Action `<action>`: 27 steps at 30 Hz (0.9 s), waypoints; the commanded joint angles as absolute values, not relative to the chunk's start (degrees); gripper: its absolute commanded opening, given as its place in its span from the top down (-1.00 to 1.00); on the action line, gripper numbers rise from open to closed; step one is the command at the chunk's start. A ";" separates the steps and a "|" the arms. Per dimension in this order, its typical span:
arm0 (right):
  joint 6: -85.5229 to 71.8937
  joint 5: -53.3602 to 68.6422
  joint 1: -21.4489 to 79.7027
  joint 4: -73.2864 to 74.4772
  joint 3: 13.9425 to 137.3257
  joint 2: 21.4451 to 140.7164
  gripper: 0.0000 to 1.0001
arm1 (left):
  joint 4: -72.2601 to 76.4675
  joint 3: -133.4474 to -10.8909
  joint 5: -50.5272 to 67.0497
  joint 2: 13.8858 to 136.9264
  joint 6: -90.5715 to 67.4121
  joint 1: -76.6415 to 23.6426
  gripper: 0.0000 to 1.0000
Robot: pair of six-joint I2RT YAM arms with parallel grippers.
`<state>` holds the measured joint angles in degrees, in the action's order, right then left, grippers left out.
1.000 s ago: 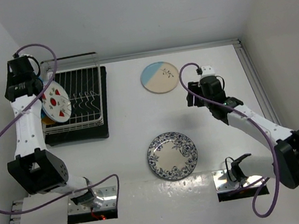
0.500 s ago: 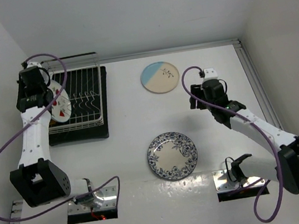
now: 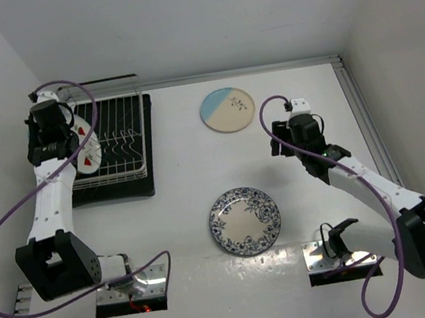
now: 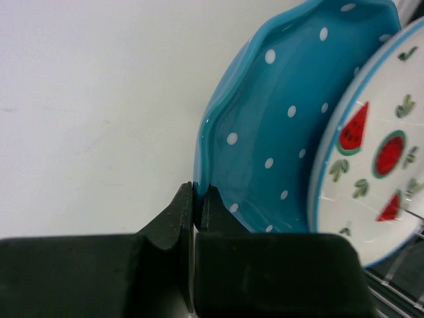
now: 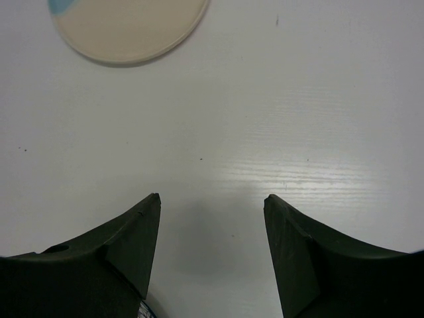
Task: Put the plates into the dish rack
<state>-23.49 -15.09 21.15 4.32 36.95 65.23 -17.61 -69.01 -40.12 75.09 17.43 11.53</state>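
Observation:
The dish rack [image 3: 120, 133] stands at the back left on a black tray [image 3: 155, 185]. In it a teal white-dotted plate [image 4: 285, 132] and a white plate with red fruit [image 4: 377, 165] stand on edge, side by side. My left gripper [image 4: 195, 192] is shut, its tips pressed together right at the teal plate's rim. A blue-and-cream plate [image 3: 227, 109] lies flat at the back centre, and a blue floral plate [image 3: 245, 220] lies nearer the front. My right gripper [image 5: 212, 199] hangs open over bare table between them, holding nothing.
White walls close in the table on the left, back and right. A raised rail [image 3: 360, 105] runs along the right edge. Purple cables [image 3: 11, 205] loop from both arms.
My left arm has swung right and forward against the rack, and the fruit plate now stands steeper on edge. The right arm has barely moved.

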 commanded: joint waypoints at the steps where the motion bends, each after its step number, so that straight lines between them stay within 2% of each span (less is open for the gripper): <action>1: -22.94 -16.17 21.18 1.93 36.56 63.63 -0.28 | -17.84 -69.87 -40.94 75.15 11.17 10.99 1.00; 7: -22.50 -16.35 21.18 1.15 36.39 63.54 -0.28 | -9.60 -67.24 -48.59 73.92 13.88 9.84 1.00; 9: -22.41 -16.17 21.27 1.14 36.56 63.55 -0.28 | -5.81 -66.01 -48.60 73.92 16.42 9.32 1.00; 19: -21.88 -17.40 21.00 1.67 35.25 61.61 -0.28 | -9.40 -60.29 -41.14 74.44 13.98 8.17 1.00; 22: -21.88 -17.49 21.09 1.93 35.16 61.26 -0.28 | -9.40 -60.29 -38.50 75.05 13.97 8.78 0.81; 27: -21.97 -17.49 21.01 1.85 34.54 60.74 -0.30 | -9.40 -62.92 -35.51 77.86 14.50 9.32 0.73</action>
<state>-22.46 -16.40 21.12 3.51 35.09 62.26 -12.32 -60.18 -39.57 76.62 14.81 9.13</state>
